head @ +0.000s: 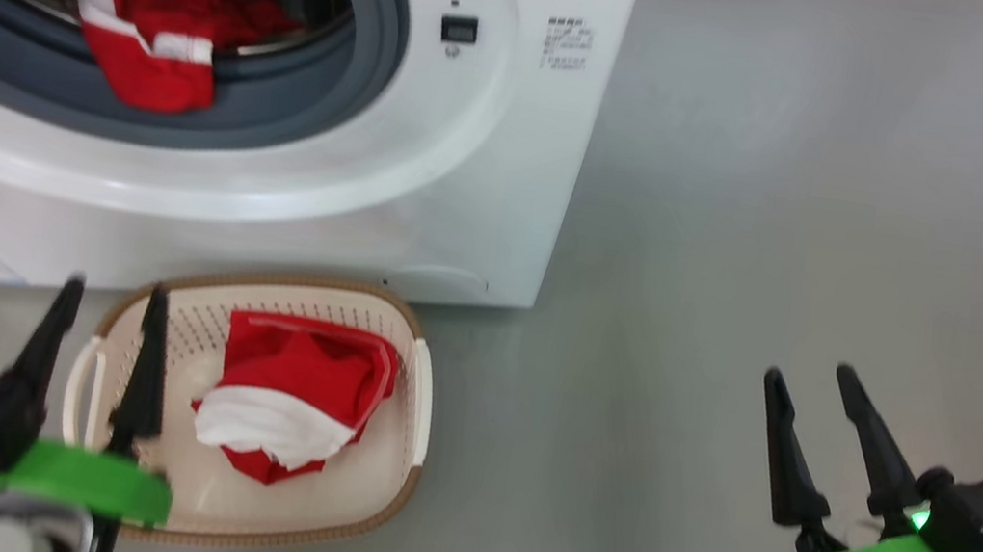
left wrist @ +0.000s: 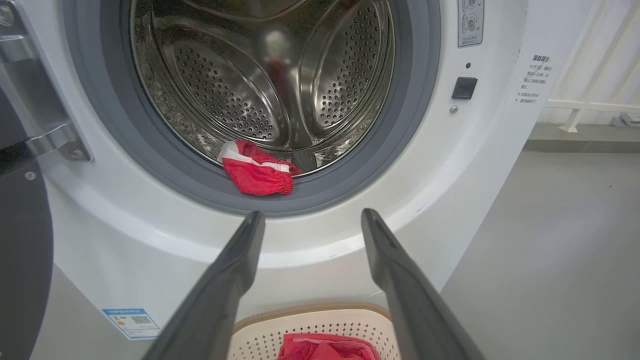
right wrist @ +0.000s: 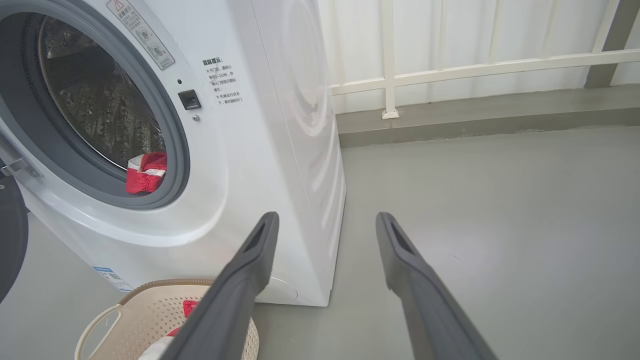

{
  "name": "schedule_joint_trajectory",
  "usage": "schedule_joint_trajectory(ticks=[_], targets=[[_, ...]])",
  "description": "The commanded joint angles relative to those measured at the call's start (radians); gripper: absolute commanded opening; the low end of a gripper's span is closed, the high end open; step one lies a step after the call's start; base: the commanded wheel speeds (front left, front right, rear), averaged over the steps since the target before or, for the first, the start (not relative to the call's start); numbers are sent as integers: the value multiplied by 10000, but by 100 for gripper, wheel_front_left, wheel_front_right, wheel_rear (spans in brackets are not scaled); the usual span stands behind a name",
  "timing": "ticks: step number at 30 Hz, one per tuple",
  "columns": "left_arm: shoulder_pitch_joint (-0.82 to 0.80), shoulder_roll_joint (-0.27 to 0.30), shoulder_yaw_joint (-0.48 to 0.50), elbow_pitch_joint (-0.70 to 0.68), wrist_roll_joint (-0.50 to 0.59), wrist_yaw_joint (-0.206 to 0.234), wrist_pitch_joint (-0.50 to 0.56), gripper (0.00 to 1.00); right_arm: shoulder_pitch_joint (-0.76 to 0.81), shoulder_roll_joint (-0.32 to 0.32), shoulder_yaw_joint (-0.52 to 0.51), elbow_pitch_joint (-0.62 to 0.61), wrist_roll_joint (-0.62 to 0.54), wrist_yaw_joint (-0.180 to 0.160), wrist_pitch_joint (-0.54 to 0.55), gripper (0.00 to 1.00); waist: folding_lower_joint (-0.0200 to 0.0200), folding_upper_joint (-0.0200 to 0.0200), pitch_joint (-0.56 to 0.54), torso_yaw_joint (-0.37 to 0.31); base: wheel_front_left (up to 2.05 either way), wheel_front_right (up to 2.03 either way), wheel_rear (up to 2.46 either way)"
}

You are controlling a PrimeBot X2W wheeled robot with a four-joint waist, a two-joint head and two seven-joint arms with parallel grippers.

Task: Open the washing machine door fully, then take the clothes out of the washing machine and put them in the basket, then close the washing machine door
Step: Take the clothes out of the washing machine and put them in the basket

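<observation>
across the gasket [head: 283,108], red clothes [head: 153,60]

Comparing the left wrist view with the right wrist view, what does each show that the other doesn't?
Left wrist: the drum's rear wall and the open left end effector. Right wrist: the washing machine's side panel, the basket's white handle and the open right end effector. Both: a red garment on the gasket, the basket holding another red garment.
</observation>
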State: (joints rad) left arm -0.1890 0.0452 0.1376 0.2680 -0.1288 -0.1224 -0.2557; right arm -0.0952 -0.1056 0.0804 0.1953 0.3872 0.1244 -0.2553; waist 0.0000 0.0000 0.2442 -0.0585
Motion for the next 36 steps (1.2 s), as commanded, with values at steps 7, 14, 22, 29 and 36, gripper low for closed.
schedule_joint_trajectory(ticks=[7,14,22,29,36], targets=[[-2935,836,-22,1310,449,11,-61,100,-1077,286,266,-340,114,63,-65,100,0,0,1799,-404,0,0,0],[-5289,1664,101,3430,364,-1,58,100,-1538,495,318,-356,223,63,-65,100,0,0,2490,-956,0,0,0],[-7559,2499,167,5877,314,158,535,100,-1793,548,494,-406,510,63,-65,100,0,0,3005,-1475,0,0,0],[-8787,3061,149,7356,424,561,605,100,-1989,551,551,-494,711,63,-65,100,0,0,3367,-1756,0,0,0],[-9648,3520,27,8606,527,880,576,100,-2081,552,634,-569,842,63,-65,100,0,0,3616,-1993,0,0,0]])
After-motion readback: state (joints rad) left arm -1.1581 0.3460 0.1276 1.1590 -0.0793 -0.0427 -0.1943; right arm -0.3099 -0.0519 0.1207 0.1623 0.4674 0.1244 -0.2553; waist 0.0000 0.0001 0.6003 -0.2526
